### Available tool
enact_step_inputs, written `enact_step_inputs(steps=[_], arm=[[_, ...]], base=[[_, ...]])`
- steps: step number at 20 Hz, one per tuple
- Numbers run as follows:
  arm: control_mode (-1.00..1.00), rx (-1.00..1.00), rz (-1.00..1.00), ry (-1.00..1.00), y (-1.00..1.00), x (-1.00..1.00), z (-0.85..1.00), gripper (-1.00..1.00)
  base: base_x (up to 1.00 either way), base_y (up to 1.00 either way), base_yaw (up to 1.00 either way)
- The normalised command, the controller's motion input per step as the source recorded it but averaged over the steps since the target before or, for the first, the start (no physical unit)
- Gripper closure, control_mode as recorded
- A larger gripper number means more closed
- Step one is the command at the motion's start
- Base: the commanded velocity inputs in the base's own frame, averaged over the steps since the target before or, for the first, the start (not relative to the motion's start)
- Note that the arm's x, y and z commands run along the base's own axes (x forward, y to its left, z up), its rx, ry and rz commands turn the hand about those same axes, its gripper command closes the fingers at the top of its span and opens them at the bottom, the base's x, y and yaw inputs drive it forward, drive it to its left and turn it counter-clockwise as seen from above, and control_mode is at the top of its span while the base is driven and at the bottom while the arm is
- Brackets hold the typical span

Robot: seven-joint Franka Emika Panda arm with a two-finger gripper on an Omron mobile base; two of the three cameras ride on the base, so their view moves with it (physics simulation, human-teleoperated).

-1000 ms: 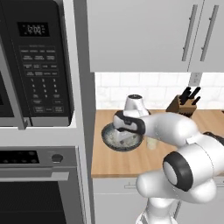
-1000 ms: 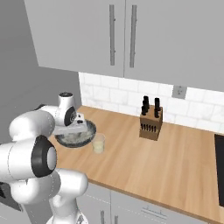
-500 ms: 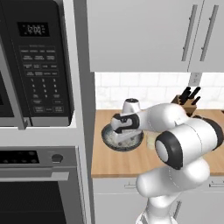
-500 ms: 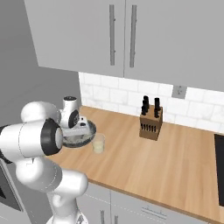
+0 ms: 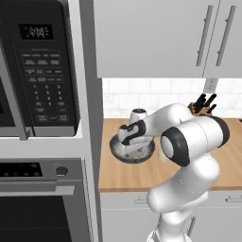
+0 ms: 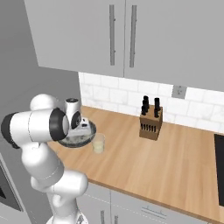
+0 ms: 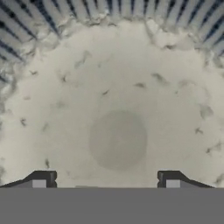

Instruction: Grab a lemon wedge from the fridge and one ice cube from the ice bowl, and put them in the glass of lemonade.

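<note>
Gripper (image 7: pixel 105 179) down inside the bowl (image 7: pixel 65 52), tips spread wide at the bottom of the hand view with nothing between them; pale speckled bowl floor below, dark ribbed rim along 12 o'clock. No ice cube can be made out in the hand view, maybe blurred or out of frame, cannot tell. In the left base view the hand (image 5: pixel 134 132) sits over the bowl (image 5: pixel 118 152) on the wood surface (image 5: pixel 113 177), arm bent across from the right; some whitish bits in the bowl at 6 o'clock of the hand, too small to call ice for sure. Right base view: bowl (image 6: pixel 83 140) just under the hand, glass (image 6: pixel 99 143) just beside the bowl at its 3 o'clock, near but apart as far as I can tell, pale yellow liquid inside. Knife block (image 6: pixel 150 124) well apart toward the backsplash. Microwave (image 5: pixel 38 71) and oven (image 5: pixel 42 198) at 9 o'clock of the bowl in the left base view; fridge and lemon wedge not checked here. Progress judgement: ice pick is the step in hand, nothing gripped yet. Whether the wedge is already in the glass is too small to tell. Left to do: close on a cube, lift, move to the glass, drop.
</note>
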Motion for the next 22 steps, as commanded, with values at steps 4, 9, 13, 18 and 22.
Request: enact_step_inputs(steps=[4, 9, 13, 18, 22], arm=[[-1.00, 0.00, 0.00, 0.01, 0.08, 0.27, -0.30, -1.00], [-1.00, 0.00, -0.01, 0.08, 0.01, -0.08, -0.38, -1.00], [-1.00, 0.00, -0.03, 0.08, 0.00, -0.39, -0.21, -1.00], [-1.00, 0.00, -0.04, 0.09, -0.10, -0.58, -0.15, -1.00], [-1.00, 0.00, -0.01, 0.02, -0.21, -0.51, -0.02, -1.00]], base=[[0.00, 0.00, 0.00], [0.00, 0.00, 0.00], [0.00, 0.00, 0.00], [0.00, 0.00, 0.00], [0.00, 0.00, 0.00]])
